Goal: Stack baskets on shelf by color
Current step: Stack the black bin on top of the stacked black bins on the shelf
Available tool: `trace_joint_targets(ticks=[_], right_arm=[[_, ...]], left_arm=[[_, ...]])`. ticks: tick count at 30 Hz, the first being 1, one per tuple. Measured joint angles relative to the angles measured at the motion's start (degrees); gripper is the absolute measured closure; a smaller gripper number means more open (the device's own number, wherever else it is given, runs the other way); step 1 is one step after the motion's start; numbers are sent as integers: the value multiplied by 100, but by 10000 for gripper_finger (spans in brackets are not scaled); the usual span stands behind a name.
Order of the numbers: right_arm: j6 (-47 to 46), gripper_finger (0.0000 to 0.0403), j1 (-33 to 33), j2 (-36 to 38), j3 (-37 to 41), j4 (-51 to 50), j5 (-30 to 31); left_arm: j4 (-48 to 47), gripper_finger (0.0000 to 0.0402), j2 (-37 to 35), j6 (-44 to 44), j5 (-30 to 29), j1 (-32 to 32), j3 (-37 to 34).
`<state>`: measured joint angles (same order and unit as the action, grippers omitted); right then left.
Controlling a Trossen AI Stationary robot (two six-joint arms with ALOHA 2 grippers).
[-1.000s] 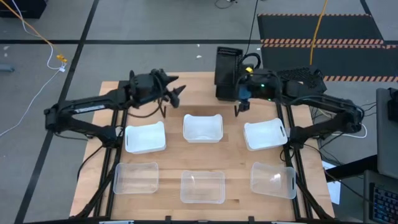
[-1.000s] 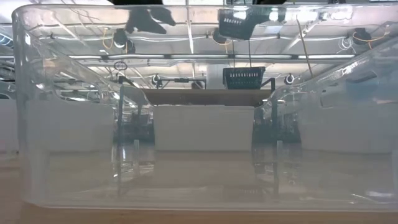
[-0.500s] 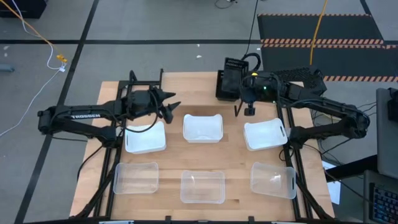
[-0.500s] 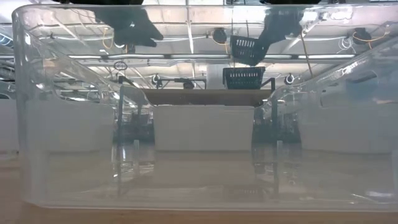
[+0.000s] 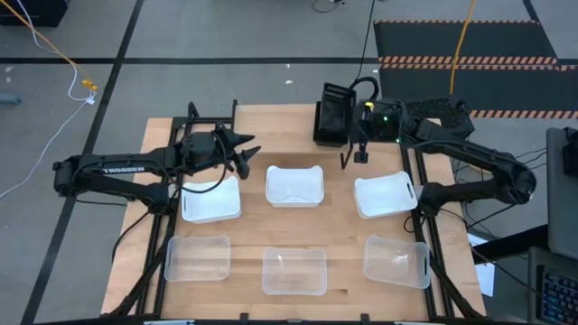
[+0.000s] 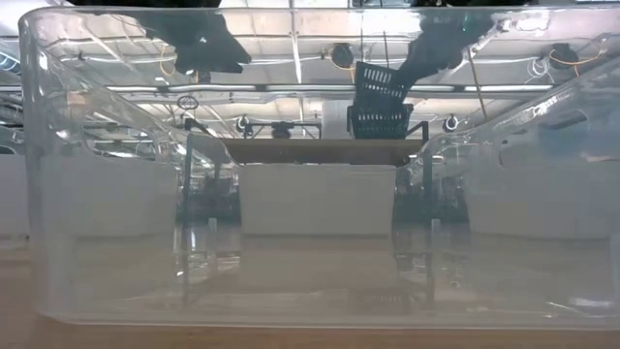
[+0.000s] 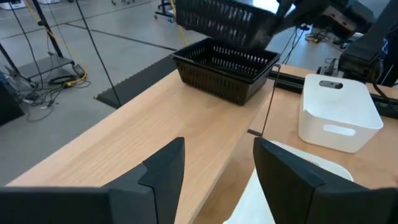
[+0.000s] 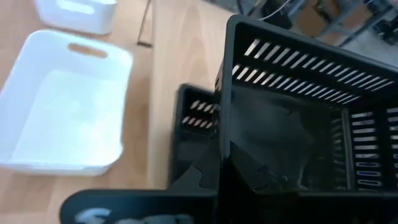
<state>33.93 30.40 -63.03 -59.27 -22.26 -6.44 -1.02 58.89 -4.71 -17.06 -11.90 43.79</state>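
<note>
A black slatted basket (image 6: 381, 85) hangs tilted just above a second black basket (image 6: 380, 121), which stands by its base on the right end of the shelf (image 6: 325, 150). My right gripper (image 5: 354, 122) is shut on the upper one (image 8: 292, 118). My left gripper (image 5: 256, 155) is open and holds nothing. It hovers over the shelf's left part and points toward both black baskets (image 7: 227, 71). Three white baskets (image 5: 294, 185) stand in a row on the table in front of the shelf. Three clear baskets (image 5: 293, 271) stand along the near edge. My right gripper holds the upper black basket by its short end wall (image 8: 249, 143), the one nearest the wrist. The fingers reach in from the table's right side, slanting down. Dark fingers on dark plastic hide the exact hold. The basket is lifted clear and tilted, its low end just over the basket beneath.
The shelf plank (image 5: 280, 126) left of the black baskets is bare wood. Black frame rails (image 5: 172, 217) run along both sides of the table. The low view looks through a clear basket's wall (image 6: 116, 242). Cables and a striped mat (image 5: 470, 54) lie on the floor beyond.
My right gripper has come down with the black basket toward the one on the shelf, and the basket has tipped from nearly level to tilted. My left gripper has drawn back toward the table's left and sunk, staying open.
</note>
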Motion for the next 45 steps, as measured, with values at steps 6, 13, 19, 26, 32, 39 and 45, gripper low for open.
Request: trace_joint_targets(ticks=[6,13,19,26,32,39,45], right_arm=[[-81,403,133,-191,4,-115,-146],[-242,368,148,-248,4,-106,-133],[-288,298,148,-32,4,4,-127],[-1082,253,97,398,4,67,-137],[-1486,262,-368,968,416,461,-515],[-1090,284,-417,1091,1535,2427,622],[-1052,302,-411,930,2005,2816,663]], left_arm=[[-49,211,-1,0,2,0,1],[-46,211,-1,55,4,0,1],[-128,211,-1,143,2,-5,2],[-971,211,1,-166,-693,-94,4],[-1751,211,3,-544,-705,-77,4],[-1446,211,3,-769,-706,-39,4],[-1280,211,3,-761,-704,52,4]])
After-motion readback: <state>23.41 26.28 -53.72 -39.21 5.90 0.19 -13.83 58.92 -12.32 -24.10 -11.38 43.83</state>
